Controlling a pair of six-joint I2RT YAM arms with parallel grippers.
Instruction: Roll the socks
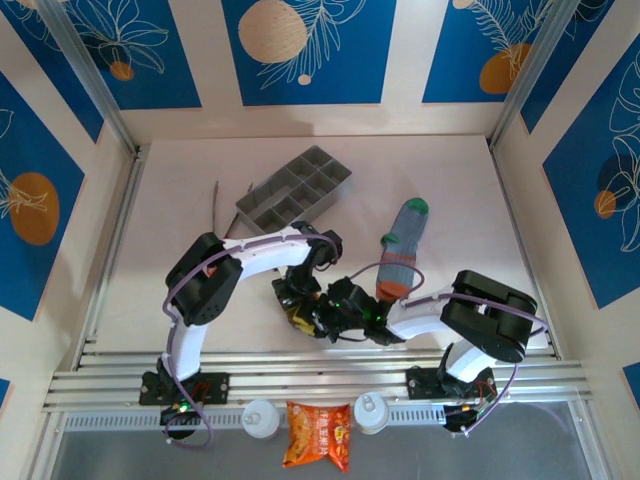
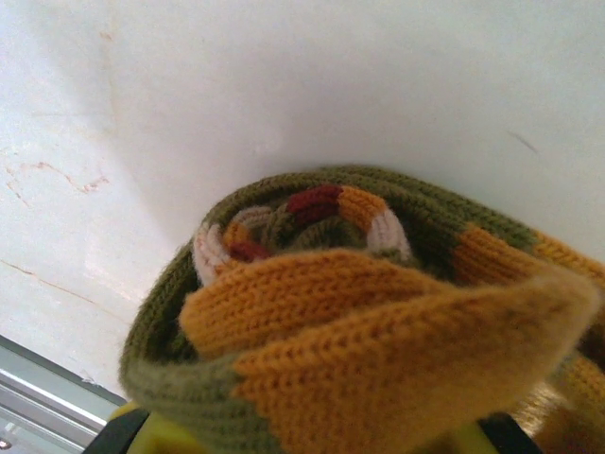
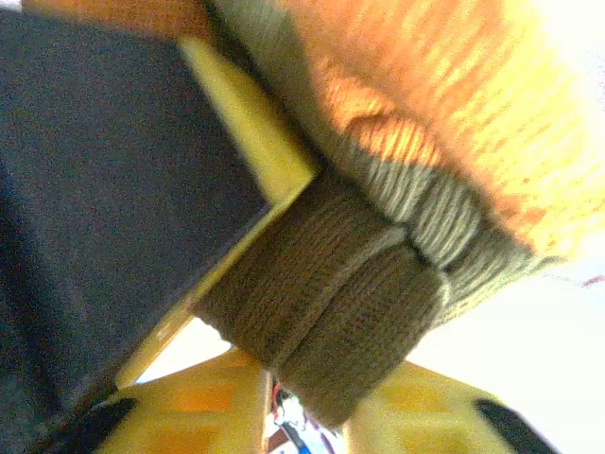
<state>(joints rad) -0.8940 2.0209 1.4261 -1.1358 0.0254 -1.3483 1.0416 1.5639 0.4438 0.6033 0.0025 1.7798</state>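
Note:
The olive-brown sock (image 2: pixel 284 312) is wound into a roll with its orange toe outermost, lifted just above the white table (image 2: pixel 331 85). My left gripper (image 2: pixel 317 437) is shut on the roll from below, its yellow-green fingers (image 2: pixel 161 433) at the bottom edge. My right gripper (image 3: pixel 321 409) is closing on the sock's brown cuff (image 3: pixel 331 293) between yellow fingers (image 3: pixel 203 416). From above, the two grippers (image 1: pixel 305 305) (image 1: pixel 337 312) meet over this sock (image 1: pixel 298 322). The grey-blue striped sock (image 1: pixel 403 250) lies flat to the right, green toe far, orange cuff near.
A grey compartment tray (image 1: pixel 295 190) sits at the back centre, with a thin stick (image 1: pixel 215 205) to its left. Metal rails (image 1: pixel 320 380) cross the near edge. A snack bag (image 1: pixel 318 435) and two white caps (image 1: pixel 262 417) lie in front of the rails.

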